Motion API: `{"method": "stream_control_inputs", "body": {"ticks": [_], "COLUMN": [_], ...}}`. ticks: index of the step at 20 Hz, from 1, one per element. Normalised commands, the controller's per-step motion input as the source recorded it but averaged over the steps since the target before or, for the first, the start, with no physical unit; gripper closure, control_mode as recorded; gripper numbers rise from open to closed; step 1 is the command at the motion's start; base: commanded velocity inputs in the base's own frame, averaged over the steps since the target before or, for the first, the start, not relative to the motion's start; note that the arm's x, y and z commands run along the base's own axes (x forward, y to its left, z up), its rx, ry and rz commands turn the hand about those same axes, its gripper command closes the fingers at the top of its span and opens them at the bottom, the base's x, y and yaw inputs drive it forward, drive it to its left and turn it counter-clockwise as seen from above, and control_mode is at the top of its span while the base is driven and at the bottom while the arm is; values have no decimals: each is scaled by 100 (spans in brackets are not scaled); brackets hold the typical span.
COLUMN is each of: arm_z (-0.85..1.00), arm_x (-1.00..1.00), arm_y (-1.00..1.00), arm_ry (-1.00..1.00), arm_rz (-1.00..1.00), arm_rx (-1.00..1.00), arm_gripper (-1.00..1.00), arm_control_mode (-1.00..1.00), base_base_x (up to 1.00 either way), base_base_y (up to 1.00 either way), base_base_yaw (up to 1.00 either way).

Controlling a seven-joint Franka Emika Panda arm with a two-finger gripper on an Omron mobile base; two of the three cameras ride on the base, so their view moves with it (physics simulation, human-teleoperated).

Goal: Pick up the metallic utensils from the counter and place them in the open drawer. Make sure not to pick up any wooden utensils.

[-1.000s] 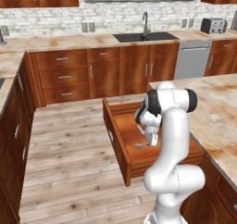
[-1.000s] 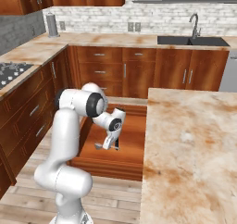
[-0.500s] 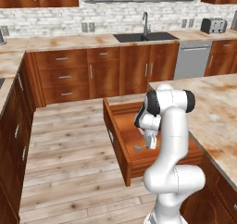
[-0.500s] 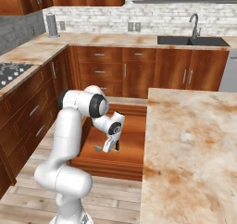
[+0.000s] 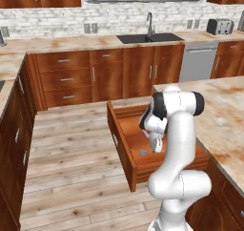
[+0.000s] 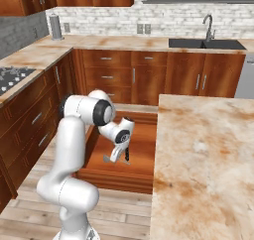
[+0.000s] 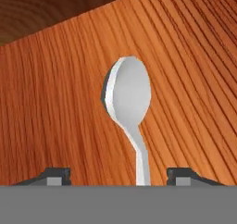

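Note:
The grey metal spoon (image 7: 127,96) is down in the open drawer (image 5: 122,151), bowl pointing away from the hand. Its thin handle runs back between my fingertips (image 7: 55,175) and touches neither. My gripper (image 7: 119,177) is open, the tips standing wide apart on either side of the handle. In the base views the gripper (image 5: 156,148) (image 6: 121,155) hangs low inside the drawer (image 6: 116,177), and the spoon's bowl (image 5: 143,152) (image 6: 106,159) shows just beside it. The marbled counter (image 5: 224,110) (image 6: 208,150) lies to the drawer's right. The wooden utensils are out of view.
The drawer sticks out from the island into the wooden-floor aisle. Wall cabinets with a sink (image 5: 150,36) run along the back. A stove (image 6: 10,78) sits on the left counter, and a toaster (image 5: 219,26) stands at the back right.
The spoon still lies in the same spot inside the drawer, with the open jaws on either side of its handle. The arm has hardly moved.

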Motion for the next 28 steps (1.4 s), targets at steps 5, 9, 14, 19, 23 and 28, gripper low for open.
{"method": "stream_control_inputs", "body": {"ticks": [5,9,14,19,23,28], "arm_z": [70,84,90,88,81,61], "arm_x": [-39,-35,-28,-16,-19,-37], "arm_y": [0,0,1,3,4,4], "arm_ry": [-17,0,0,0,0,0], "arm_rz": [-5,-11,-17,-20,-18,-14], "arm_rx": [0,0,0,0,0,0], "arm_gripper": [-100,-100,-100,-100,-100,-100], "arm_control_mode": [-100,-100,-100,-100,-100,-100], "base_base_x": [0,0,0,0,0,0], "base_base_y": [0,0,0,0,0,0], "base_base_yaw": [0,0,0,0,0,0]}}
